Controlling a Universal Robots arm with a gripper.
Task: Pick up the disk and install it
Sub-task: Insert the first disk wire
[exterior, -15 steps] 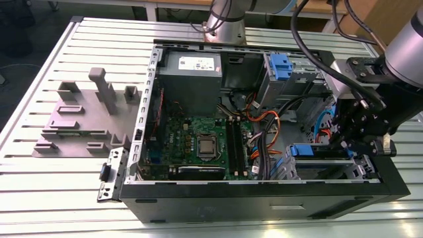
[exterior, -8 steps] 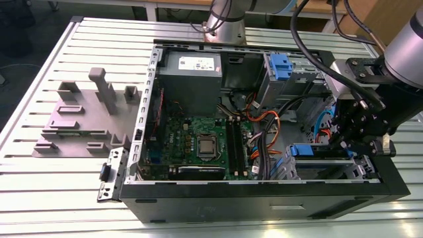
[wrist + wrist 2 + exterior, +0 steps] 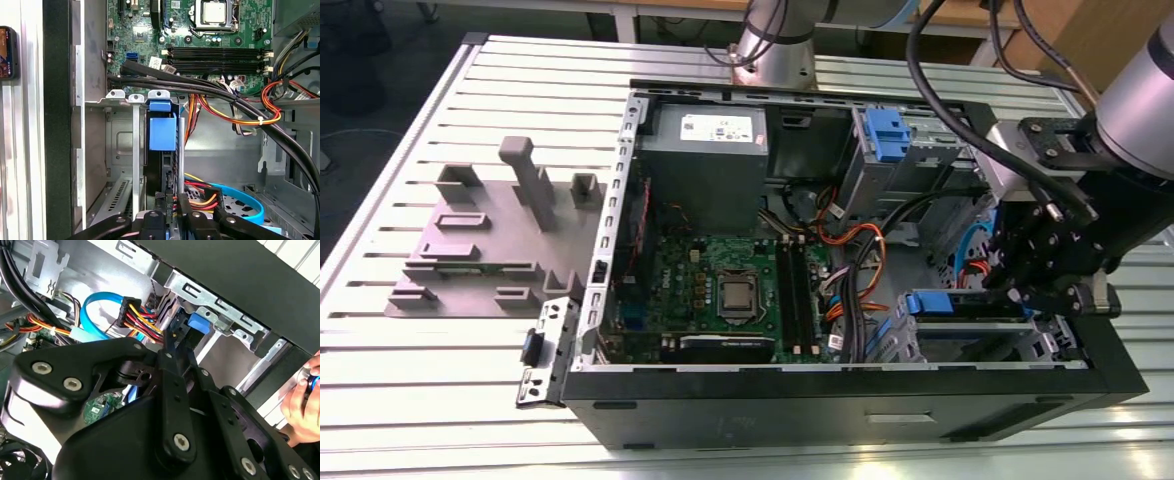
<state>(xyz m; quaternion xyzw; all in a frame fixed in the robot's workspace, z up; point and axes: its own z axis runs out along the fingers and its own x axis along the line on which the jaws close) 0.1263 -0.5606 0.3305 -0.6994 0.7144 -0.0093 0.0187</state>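
Observation:
The disk [image 3: 941, 303] stands on edge in the lower drive bay at the case's front corner, on the exterior view's right. Its blue bracket tab [image 3: 162, 132] sits between the bay's metal rails. In the second wrist view the other blue end of the disk [image 3: 197, 322] lies against the grey bay wall. My gripper [image 3: 1014, 290] hangs over the bay from the case's right side. In the first wrist view the gripper [image 3: 170, 202] has its black fingers on either side of the disk's dark edge, not yet shut on it. My gripper [image 3: 175, 340] points into the bay.
Bundles of black, red and yellow cables [image 3: 235, 100] and a blue data cable [image 3: 245, 200] cross right beside the bay. The motherboard [image 3: 720, 285], grey power supply [image 3: 707, 150] and upper blue caddy [image 3: 887, 135] lie further in. A person's hand [image 3: 300, 400] is outside the case. A grey fixture [image 3: 480, 240] stands on the table.

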